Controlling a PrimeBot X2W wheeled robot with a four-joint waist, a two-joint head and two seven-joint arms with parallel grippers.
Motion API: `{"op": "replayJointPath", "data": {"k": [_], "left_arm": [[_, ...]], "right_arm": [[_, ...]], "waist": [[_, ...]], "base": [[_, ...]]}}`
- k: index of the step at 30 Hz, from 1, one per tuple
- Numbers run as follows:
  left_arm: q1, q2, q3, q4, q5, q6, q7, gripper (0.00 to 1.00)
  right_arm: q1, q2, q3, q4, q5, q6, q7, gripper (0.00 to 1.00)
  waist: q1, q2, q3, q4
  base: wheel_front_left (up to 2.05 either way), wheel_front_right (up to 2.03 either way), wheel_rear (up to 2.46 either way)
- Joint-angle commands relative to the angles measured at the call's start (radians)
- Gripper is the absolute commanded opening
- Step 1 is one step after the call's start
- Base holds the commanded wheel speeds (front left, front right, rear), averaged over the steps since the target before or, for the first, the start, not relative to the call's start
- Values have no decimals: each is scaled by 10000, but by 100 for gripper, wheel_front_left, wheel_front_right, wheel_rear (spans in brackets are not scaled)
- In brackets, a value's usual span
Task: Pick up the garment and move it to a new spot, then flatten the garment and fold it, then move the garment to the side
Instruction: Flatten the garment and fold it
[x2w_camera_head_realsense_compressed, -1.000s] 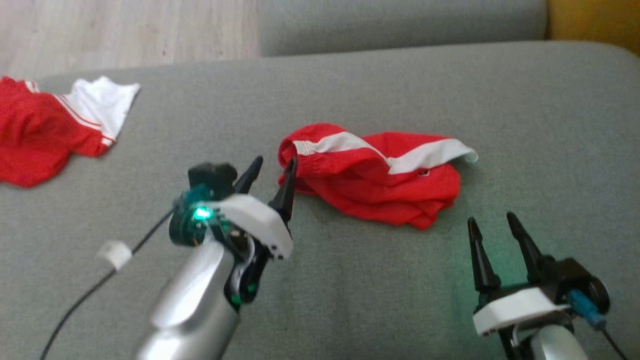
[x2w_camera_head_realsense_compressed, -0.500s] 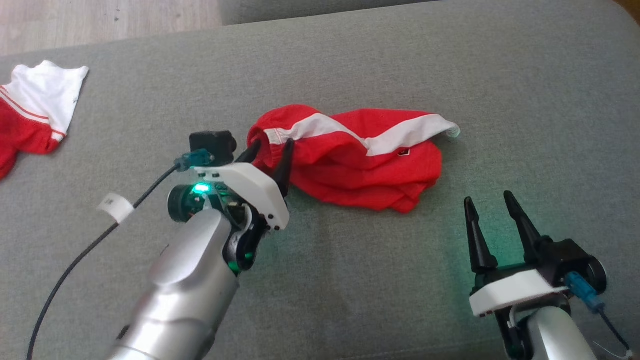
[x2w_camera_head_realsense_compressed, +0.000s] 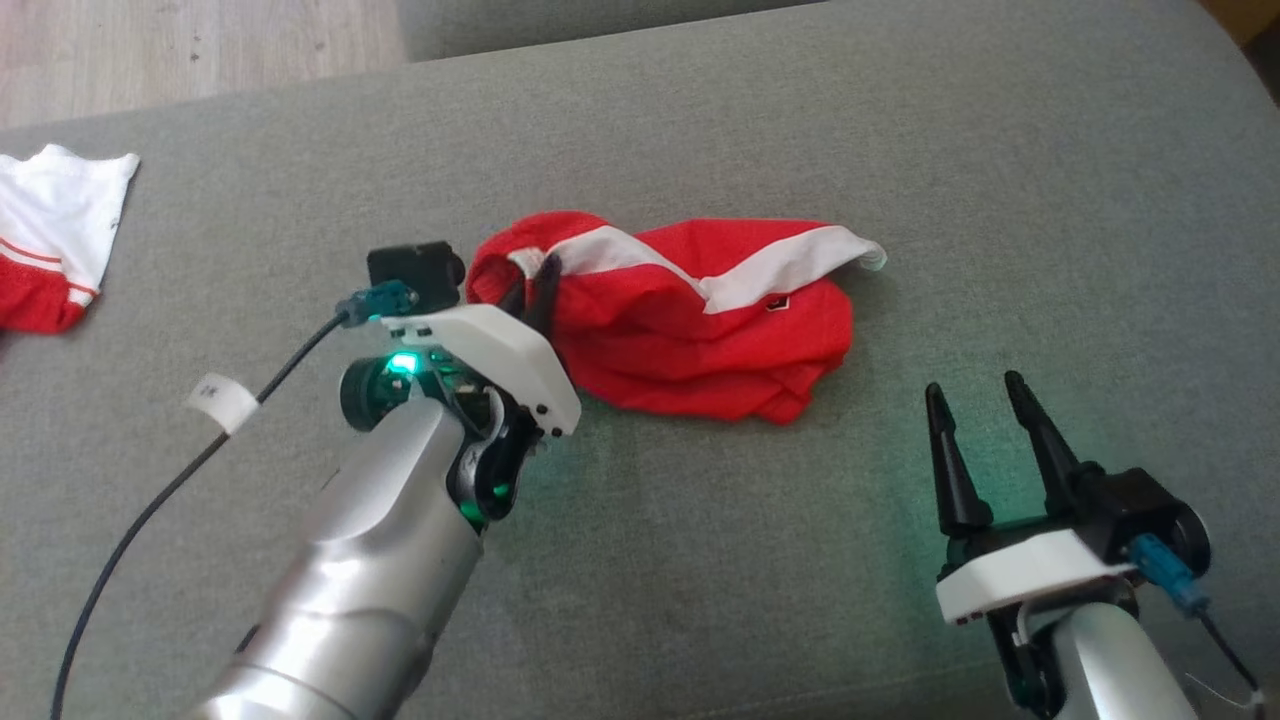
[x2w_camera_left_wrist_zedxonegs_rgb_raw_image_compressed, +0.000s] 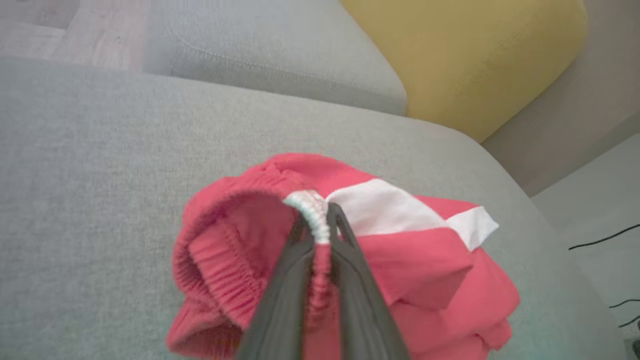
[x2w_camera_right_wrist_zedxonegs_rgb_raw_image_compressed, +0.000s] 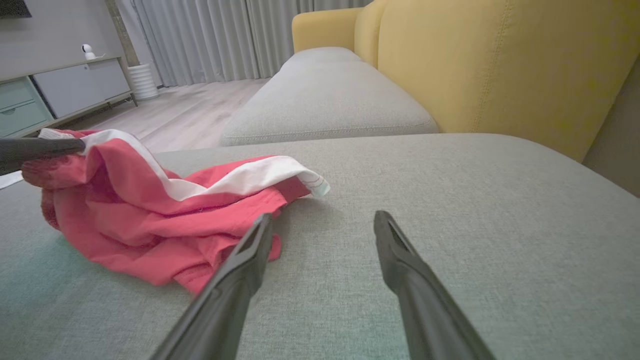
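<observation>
– Grey seat cushion (x2w_camera_head_realsense_compressed: 700, 600) first: how much room is there around the garment (x2w_camera_head_realsense_compressed: 690, 340)?
– Plenty. It lies crumpled near the middle with bare fabric on every side. The cushion's far edge and the wood floor (x2w_camera_head_realsense_compressed: 150, 50) are well behind it, and a second red-and-white garment (x2w_camera_head_realsense_compressed: 50, 230) lies well apart at the left (half cut off by the frame).
– And the left gripper (x2w_camera_head_realsense_compressed: 535, 275)?
– Its fingers are pinched nearly together on the elastic waistband at the garment's left end, cloth bunched between them.
– The right gripper (x2w_camera_head_realsense_compressed: 975, 392)?
– Spread wide, holding nothing, above bare cushion near the garment's right corner and not touching it.
– What has changed since a second ago?
– The left fingers stood open just short of the waistband and now grip it. The right is unchanged, and the camera has swung, so the whole scene sits further left
</observation>
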Motion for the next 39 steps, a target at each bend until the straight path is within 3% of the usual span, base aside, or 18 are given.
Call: {"op": "replayJointPath", "data": {"k": [1, 3, 12, 20, 24, 28, 39], "left_arm": [[-573, 104, 189, -263, -93, 36, -288, 9], [-456, 104, 197, -293, -148, 29, -603, 0], [948, 325, 86, -849, -39, 2, -1729, 0], [1522, 407, -51, -1402, -17, 181, -1861, 0], [1512, 398, -87, -1605, -9, 268, -1841, 0], [1377, 425, -135, -1802, 62, 326, -1818, 0], [1088, 465, -314, -2394, 216, 432, -1705, 0]], "right_arm": [[-302, -56, 111, -315, 31, 75, -107, 100], [-280, -56, -20, -321, 1, 75, -107, 100], [-966, -56, -950, 57, 183, 75, -107, 100], [-2870, -56, -1292, 1918, 47, 75, 501, 100], [-3817, -56, -1329, 2902, -763, 75, 943, 100], [-4641, -56, -1412, 3808, -302, 75, 975, 100], [-6103, -56, -904, 6266, -930, 75, 1082, 100]], "waist": [[0, 0, -27, -3], [0, 0, -53, 38], [0, 0, -124, 490], [0, 0, -68, 754], [0, 0, 25, 791], [0, 0, 201, 850], [0, 0, 737, 1150]], "base": [[0, 0, 0], [0, 0, 0], [0, 0, 0], [0, 0, 0], [0, 0, 0], [0, 0, 0], [0, 0, 0]]}}
